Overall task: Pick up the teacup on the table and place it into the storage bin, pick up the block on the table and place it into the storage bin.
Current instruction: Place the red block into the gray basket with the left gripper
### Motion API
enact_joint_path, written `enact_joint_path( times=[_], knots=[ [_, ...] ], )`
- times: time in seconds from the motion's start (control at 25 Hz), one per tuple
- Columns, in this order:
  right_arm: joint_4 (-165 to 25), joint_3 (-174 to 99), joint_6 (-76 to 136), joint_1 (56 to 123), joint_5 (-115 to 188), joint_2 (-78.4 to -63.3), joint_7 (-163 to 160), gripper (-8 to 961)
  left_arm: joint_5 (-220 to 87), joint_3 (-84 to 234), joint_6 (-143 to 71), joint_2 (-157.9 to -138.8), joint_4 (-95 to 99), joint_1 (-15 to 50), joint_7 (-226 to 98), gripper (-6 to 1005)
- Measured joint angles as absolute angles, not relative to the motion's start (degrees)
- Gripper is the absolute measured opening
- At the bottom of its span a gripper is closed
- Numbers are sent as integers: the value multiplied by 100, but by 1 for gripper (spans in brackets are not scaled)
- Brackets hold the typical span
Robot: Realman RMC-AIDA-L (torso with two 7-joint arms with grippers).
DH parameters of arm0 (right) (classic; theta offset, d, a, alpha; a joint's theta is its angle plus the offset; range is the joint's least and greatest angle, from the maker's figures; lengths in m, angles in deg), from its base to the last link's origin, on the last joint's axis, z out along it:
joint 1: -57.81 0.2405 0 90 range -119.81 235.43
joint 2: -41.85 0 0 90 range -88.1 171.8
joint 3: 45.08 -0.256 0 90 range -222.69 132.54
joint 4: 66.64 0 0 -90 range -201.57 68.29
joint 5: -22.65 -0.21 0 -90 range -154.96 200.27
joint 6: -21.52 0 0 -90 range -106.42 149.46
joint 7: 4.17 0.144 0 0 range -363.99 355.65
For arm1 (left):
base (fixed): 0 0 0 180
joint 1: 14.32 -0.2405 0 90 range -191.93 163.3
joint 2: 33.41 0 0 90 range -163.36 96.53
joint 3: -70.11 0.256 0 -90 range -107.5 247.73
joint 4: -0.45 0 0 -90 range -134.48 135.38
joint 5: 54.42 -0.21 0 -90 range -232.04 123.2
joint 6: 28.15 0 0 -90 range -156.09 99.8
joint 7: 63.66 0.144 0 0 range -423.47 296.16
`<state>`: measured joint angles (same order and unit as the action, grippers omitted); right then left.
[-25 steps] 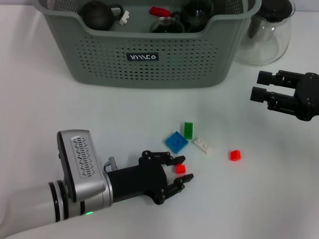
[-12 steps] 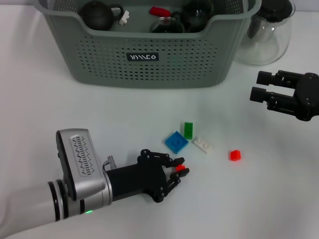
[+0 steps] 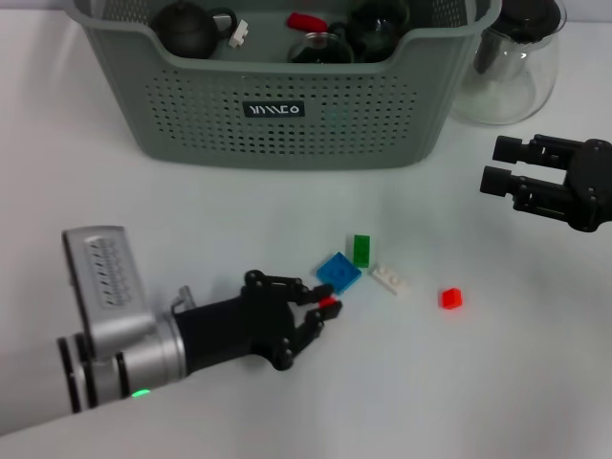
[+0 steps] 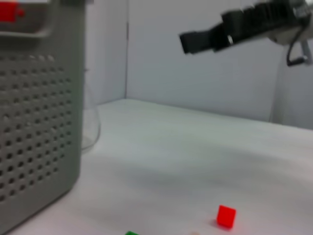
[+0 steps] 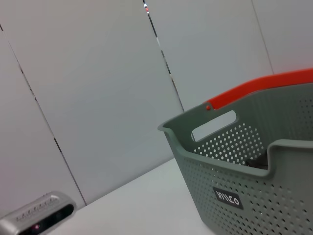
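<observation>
Left gripper [image 3: 320, 311], black-fingered and low over the white table [image 3: 497, 382], is clenched on a small red block [image 3: 328, 303] that we see pinched between its fingertips. Just beyond those fingertips lies a blue plate brick [image 3: 338, 273], and past it, to the right, a green brick [image 3: 361, 250] and a white brick [image 3: 389, 278], the three close together. Further right of the gripper, apart from that cluster, sits a second red cube [image 3: 450, 298], which we also see in the left wrist view [image 4: 226, 216].

Well ahead of the gripper stands the storage bin [image 3: 287, 105], grey-green with perforated walls and a black label; its perforated side fills one edge of the left wrist view [image 4: 34, 127], and the right wrist view shows its scooped rim and handle slot [image 5: 254, 196]. Inside it we see a dark round teapot [image 3: 187, 29], a dark-lidded glass vessel [image 3: 321, 46] and a red piece [image 3: 306, 20]. To the right of the bin stands a clear glass jug [image 3: 512, 62].

Right gripper [image 3: 497, 164] hangs above the table at the far right, near the jug, fingers parted and holding nothing; the left wrist view shows it in the distance [image 4: 210, 39].
</observation>
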<state>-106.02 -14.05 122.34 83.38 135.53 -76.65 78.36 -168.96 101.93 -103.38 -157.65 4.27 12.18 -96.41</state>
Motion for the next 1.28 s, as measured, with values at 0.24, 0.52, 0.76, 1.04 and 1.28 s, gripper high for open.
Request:
enact_joint_path(
  times=[0.24,0.52,0.76,1.04,1.28],
  knots=[
    [-10602,-1405,12233,8338,13549,-7663,7836,613,-16873,10186,-10706,-15764,1147,883,-10447,157],
    [-10602,-1405,12232,8335,13553,-7662,7836,614,-16883,9968,-11742,-15726,1950,641,-11433,163],
    [-10602,-1405,12222,8332,13558,-7663,7836,614,-16617,9081,-13626,-15481,2694,1072,-13092,169],
    [-10602,-1377,12218,8345,13560,-7668,7836,614,-16119,8904,-13448,-15135,3815,2104,-15680,176],
    [-10602,-1383,12231,8341,13559,-7665,7836,614,-16525,10259,-12017,-14662,5151,3105,-17941,182]
  ],
)
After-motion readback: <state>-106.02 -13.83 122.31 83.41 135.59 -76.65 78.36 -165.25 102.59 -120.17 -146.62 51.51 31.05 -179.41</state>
